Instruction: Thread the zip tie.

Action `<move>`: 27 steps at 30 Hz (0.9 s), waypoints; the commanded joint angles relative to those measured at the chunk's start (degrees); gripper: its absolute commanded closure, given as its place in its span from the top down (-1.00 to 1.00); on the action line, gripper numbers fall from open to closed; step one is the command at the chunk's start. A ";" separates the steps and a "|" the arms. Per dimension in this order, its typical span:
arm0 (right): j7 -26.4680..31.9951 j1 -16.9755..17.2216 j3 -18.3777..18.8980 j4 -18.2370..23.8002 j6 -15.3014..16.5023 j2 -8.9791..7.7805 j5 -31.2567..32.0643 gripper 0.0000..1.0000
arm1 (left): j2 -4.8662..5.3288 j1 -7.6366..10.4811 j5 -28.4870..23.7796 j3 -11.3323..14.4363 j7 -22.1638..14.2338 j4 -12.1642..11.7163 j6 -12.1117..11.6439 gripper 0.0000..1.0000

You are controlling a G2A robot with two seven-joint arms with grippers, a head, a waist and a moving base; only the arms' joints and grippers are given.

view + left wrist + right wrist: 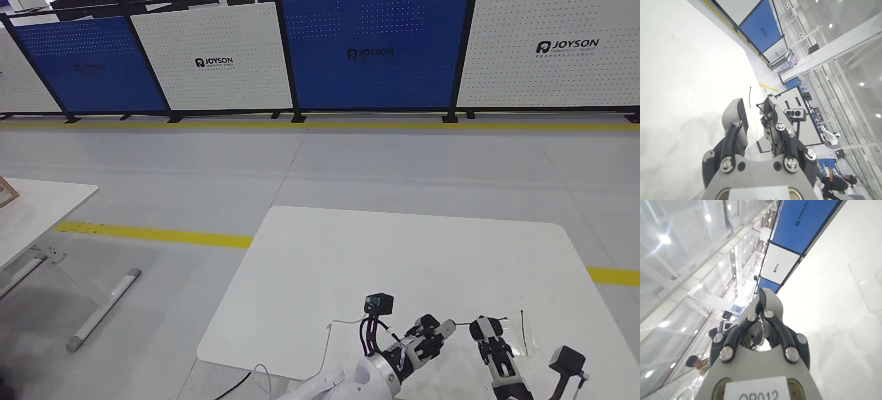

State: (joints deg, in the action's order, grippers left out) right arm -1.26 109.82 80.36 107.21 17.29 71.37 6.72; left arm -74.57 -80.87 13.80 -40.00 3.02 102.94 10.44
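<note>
Black zip tie (755, 279) clamped in right pincer (762, 293) — left pincer (756, 108) gapes apart

Top looks down; wrists close; table (420, 260) shared.

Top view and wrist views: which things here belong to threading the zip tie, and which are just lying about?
In the job: zip tie clamped in the right gripper; open left gripper beside it.
Lying about: second zip tie loose on the white table; partition panels behind.
</note>
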 commanded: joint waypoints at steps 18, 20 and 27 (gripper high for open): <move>-2.30 -0.27 0.41 -0.09 -1.97 0.50 -1.14 -1.00 | -0.07 -1.17 0.71 -1.31 -1.09 0.67 -0.49 -0.36; -2.45 -0.26 0.44 -0.07 -2.08 0.54 -1.17 -1.00 | -0.10 -1.17 0.93 -1.24 -1.33 0.70 -0.47 -0.36; -2.58 -0.33 0.48 -0.03 -2.50 0.70 -1.21 -1.00 | -0.29 -1.40 0.84 -1.39 -0.88 1.09 -0.74 -0.30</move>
State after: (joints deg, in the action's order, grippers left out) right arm -3.82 109.50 80.83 107.17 14.81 72.05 5.49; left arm -74.83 -82.21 14.88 -41.24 1.86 103.96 9.86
